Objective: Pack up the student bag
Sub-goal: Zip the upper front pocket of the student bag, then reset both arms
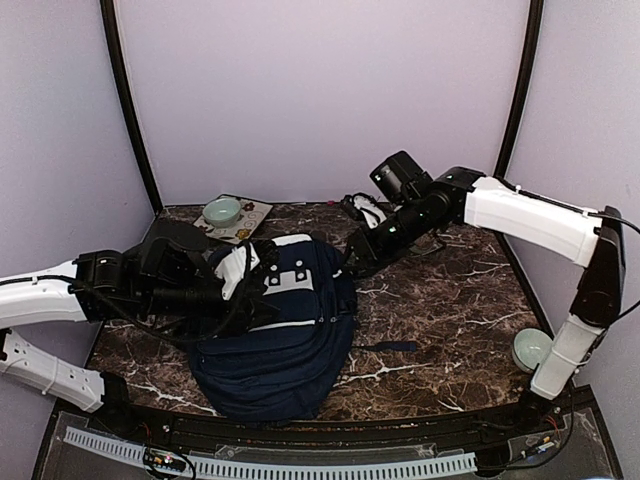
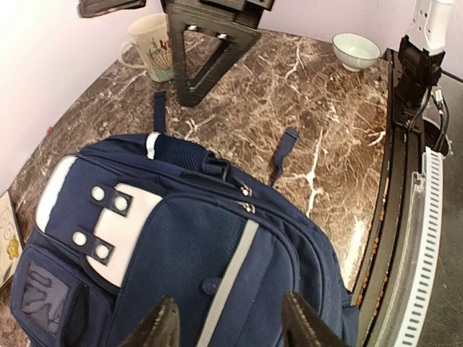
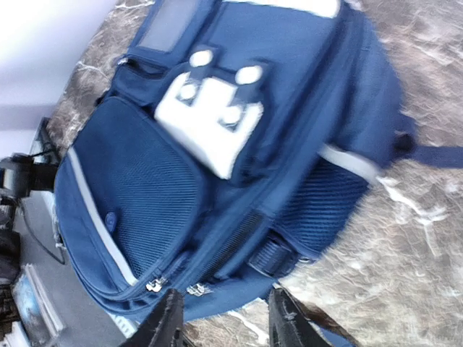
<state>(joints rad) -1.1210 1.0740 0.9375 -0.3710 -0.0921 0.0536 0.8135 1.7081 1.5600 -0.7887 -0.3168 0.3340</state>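
Navy student bag (image 1: 275,340) lay flat on the marble bench (image 1: 450,300), towards the front edge. Left pincer (image 2: 230,329) and right pincer (image 3: 223,322) hung by its far end, both released, grasping nothing. Behind sat a pale green bowl (image 1: 222,211).

the left arm (image 1: 45,298) lies low, reaching from the near left edge toward the middle, its wrist about level. the left gripper (image 2: 228,322) has its jaws apart, gripping nothing. the right arm (image 1: 530,215) rises at the near right, then stretches left and slopes downward. the right gripper (image 3: 223,314) likewise stands parted and holds nothing.
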